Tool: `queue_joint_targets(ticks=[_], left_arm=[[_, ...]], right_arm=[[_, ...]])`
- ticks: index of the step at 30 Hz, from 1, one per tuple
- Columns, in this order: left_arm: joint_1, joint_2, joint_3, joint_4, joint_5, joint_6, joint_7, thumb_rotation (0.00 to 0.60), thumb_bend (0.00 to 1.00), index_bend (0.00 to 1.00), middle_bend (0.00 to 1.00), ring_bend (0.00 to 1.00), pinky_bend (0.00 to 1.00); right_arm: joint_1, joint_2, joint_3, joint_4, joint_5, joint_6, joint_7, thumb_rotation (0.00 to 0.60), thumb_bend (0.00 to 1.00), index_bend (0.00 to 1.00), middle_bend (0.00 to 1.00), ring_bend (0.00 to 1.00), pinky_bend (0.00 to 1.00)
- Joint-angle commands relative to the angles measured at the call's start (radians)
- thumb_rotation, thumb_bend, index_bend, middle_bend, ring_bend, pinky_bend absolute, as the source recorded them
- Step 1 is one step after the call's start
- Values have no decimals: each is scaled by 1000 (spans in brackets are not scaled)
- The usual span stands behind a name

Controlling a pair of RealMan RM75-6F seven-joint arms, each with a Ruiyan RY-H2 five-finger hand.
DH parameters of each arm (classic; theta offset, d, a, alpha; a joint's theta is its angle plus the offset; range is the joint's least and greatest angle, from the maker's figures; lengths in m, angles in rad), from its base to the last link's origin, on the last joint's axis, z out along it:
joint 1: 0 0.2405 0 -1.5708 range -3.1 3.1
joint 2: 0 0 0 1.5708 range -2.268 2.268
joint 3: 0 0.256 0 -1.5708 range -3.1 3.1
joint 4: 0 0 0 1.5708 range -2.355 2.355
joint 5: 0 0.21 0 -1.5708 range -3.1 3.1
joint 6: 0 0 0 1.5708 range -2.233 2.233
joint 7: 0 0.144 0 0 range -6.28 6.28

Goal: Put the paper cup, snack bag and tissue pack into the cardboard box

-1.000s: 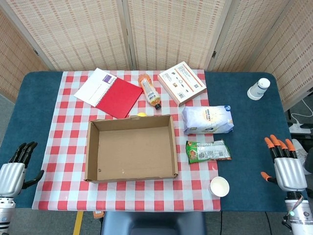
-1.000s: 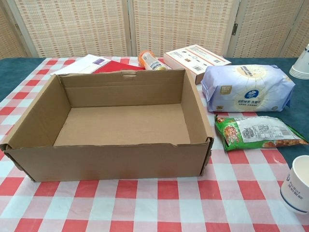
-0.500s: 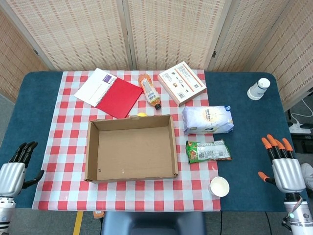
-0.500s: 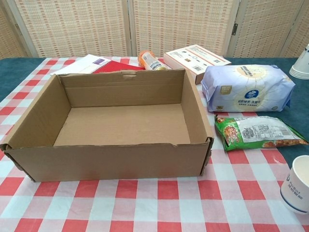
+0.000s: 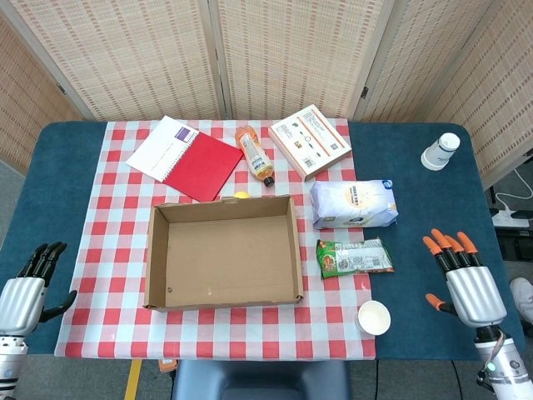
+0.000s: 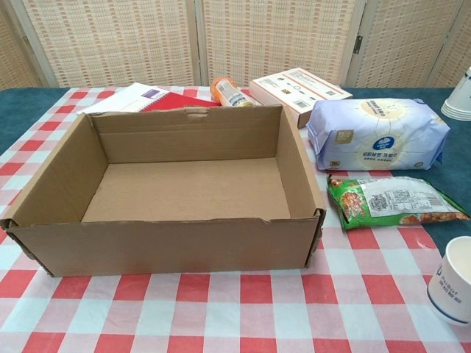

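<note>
Nothing had gone in yet: the cardboard box (image 5: 223, 252) sat open and bare at the frame's centre. To its right lay the tissue pack (image 5: 353, 204), just below it the snack bag (image 5: 356, 257), and lower still the paper cup (image 5: 373, 317) stood upright. The right hand (image 5: 468, 283), fingers spread and holding nothing, hovered at lower right. The left hand (image 5: 23, 288) waited at lower left, likewise unladen. All three items remained.

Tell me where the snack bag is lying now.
In the head view the snack bag lies flat on the checked cloth, right of the cardboard box, between the tissue pack and the paper cup.
</note>
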State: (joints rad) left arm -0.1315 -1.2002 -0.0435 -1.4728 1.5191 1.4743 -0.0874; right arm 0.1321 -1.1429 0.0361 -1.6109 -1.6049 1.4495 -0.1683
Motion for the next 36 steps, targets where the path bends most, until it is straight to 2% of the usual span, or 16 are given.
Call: queue_joint_targets(ticks=[1, 6, 10, 17, 24, 36], left_arm=[[0, 1, 4, -3, 8, 2, 3, 600, 292, 45, 39, 0, 273], [0, 2, 6, -4, 11, 2, -2, 600, 293, 45, 40, 0, 273], [0, 6, 2, -4, 4, 1, -13, 600, 294, 45, 39, 0, 272], [-1, 7, 3, -1, 3, -4, -19, 600, 294, 45, 39, 0, 273], [-1, 6, 5, -3, 7, -3, -16, 600, 293, 45, 39, 0, 273], [-1, 12, 2, -4, 5, 0, -27, 600, 295, 45, 39, 0, 273]], right_arm=[[23, 19, 1, -45, -41, -4, -41, 600, 0, 102, 35, 0, 1], [44, 85, -15, -194, -43, -63, -53, 600, 0, 101, 36, 0, 47], [63, 163, -49, -316, -8, -162, -100, 600, 0, 76, 35, 0, 72], [90, 275, -101, -465, 31, -287, -142, 600, 0, 46, 33, 0, 80], [103, 281, -126, -492, 52, -349, -182, 600, 0, 44, 33, 0, 81], [120, 183, -135, -420, 83, -400, -201, 600, 0, 41, 33, 0, 81]])
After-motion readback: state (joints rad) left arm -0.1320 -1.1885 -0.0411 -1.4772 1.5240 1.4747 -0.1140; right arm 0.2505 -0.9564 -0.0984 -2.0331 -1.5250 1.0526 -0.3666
